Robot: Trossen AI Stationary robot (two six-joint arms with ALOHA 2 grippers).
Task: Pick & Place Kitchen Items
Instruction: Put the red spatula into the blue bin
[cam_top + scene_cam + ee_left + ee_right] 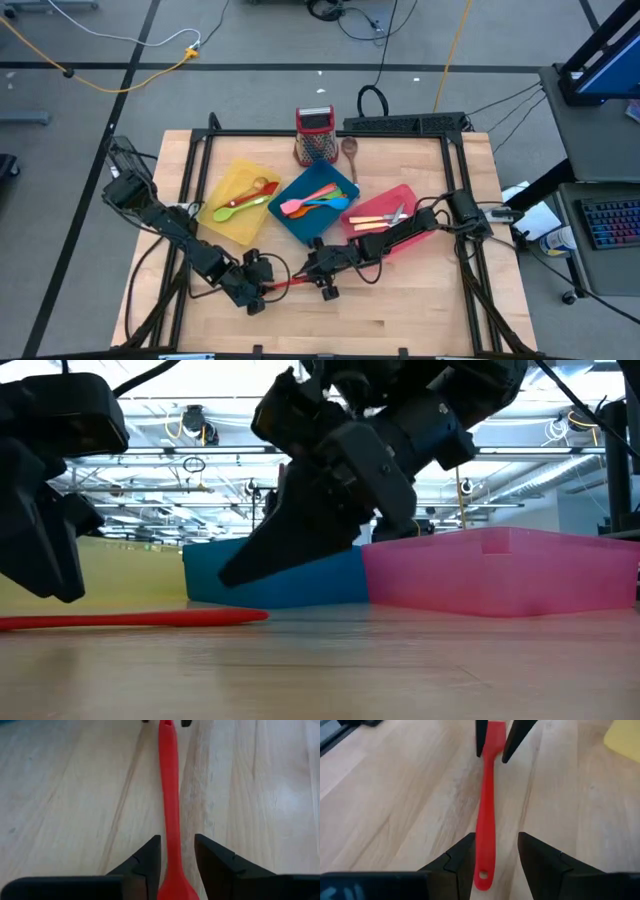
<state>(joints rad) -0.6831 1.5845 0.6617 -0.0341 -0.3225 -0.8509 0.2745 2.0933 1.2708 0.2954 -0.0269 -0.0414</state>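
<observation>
- The yellow tray (240,205) holds a green spoon (240,207) and a red spoon (252,191).
- The left claw (262,297) sits low over the wide end of the red spatula (290,283). Its fingers are apart and do not squeeze it.
- The red spatula lies flat on the bench (400,310), long and thin, with a hole in its handle.
- The right claw (312,270) is open around the handle end.
- The blue tray (296,225) and pink tray (405,195) hold more tools. I think most tools are put away and the spatula is left.
</observation>
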